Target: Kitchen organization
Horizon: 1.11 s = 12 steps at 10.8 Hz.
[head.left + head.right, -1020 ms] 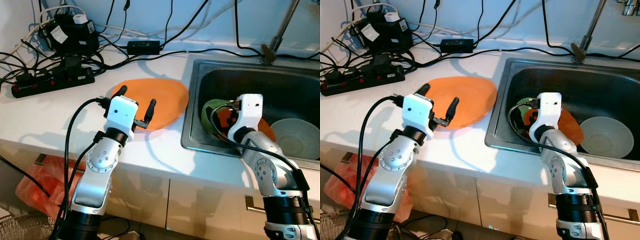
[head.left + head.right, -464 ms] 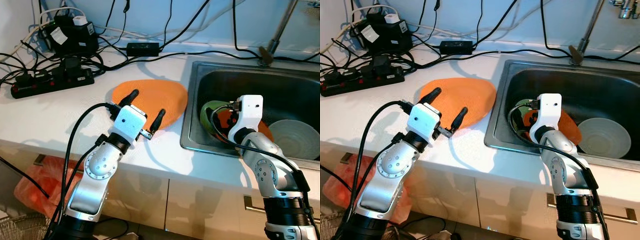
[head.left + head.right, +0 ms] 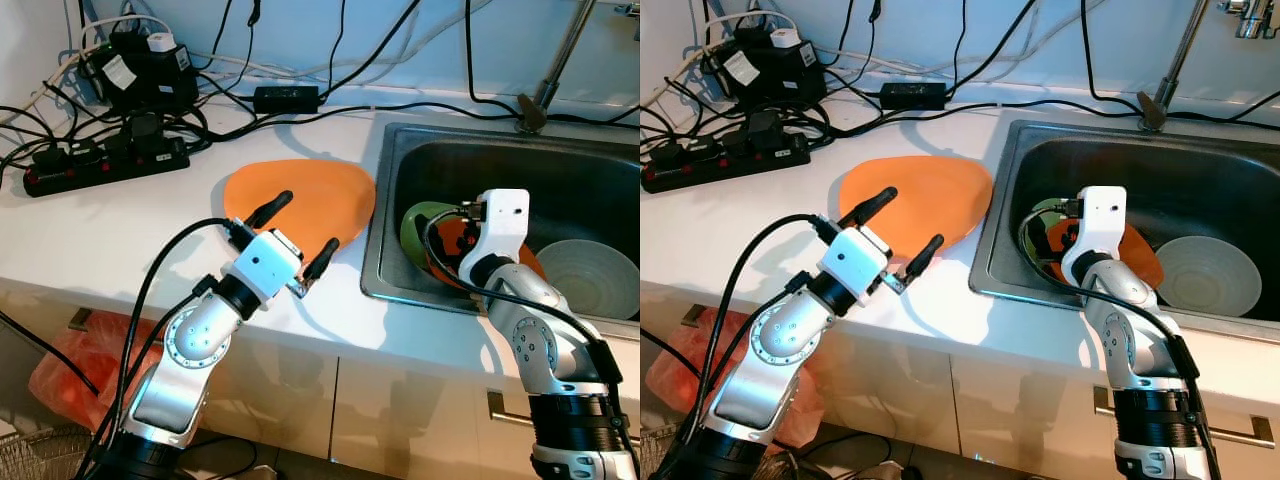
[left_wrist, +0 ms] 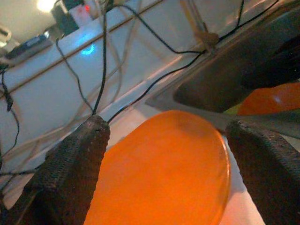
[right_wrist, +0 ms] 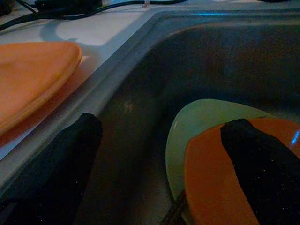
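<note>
The left gripper (image 3: 297,233), fingers wide apart, has turned toward the orange plate (image 3: 300,203); the right gripper (image 5: 161,140) waits open in the sink (image 3: 440,150).

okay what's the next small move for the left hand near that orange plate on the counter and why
Probably ease the left hand forward and down so its open fingers straddle the near rim of the orange plate. It hovers just short of the plate on the counter, holding nothing.
</note>
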### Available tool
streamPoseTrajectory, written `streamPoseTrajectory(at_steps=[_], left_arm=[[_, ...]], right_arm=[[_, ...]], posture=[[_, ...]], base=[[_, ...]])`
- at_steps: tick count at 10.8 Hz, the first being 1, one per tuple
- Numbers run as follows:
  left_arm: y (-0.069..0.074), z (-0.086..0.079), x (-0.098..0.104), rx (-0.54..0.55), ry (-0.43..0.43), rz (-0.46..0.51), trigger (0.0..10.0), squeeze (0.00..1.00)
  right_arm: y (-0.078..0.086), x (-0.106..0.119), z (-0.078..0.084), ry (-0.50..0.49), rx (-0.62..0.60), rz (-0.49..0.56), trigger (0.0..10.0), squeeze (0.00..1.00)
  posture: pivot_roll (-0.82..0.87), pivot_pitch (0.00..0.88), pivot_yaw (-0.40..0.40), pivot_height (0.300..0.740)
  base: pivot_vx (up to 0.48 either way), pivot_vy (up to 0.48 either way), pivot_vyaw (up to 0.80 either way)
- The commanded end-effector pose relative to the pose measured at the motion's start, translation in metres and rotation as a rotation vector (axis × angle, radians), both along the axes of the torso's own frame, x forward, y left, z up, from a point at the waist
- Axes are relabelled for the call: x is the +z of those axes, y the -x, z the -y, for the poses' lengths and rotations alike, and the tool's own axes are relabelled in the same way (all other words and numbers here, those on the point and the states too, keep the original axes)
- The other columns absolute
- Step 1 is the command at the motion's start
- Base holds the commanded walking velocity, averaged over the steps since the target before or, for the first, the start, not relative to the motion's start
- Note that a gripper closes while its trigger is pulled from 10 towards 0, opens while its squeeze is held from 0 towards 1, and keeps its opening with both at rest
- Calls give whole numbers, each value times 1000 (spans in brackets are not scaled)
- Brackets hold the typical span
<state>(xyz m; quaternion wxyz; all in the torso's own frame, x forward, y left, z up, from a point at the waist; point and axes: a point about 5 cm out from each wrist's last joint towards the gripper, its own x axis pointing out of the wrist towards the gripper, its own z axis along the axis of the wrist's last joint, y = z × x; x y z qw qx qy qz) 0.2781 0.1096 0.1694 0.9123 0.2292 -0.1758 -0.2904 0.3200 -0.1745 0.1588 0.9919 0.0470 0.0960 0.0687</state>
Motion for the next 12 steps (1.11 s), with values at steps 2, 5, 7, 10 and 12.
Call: streamPoseTrajectory(at_steps=[2,5,7,10,12], left_arm=[[3,1,-10,-45,-21,-34,10000,0],[2,0,-23,-87,-127,-53,10000,0],[-3,-5,-29,-100,-206,-57,10000,0],[-16,-10,-33,-87,-363,-22,10000,0],[-29,-17,-33,-93,-510,16,10000,0]], right_arm=[[4,3,-1,-7,38,-19,10000,0],[16,2,-3,19,171,-72,10000,0],[22,12,-1,47,303,-113,10000,0],[22,23,4,75,350,-112,10000,0],[23,27,-4,63,382,-106,10000,0]], posture=[[30,26,46,740],[18,29,45,740],[11,28,49,740],[11,27,52,740],[12,27,56,740]], base=[[0,0,0],[0,0,0],[0,0,0],[0,0,0],[0,0,0]])
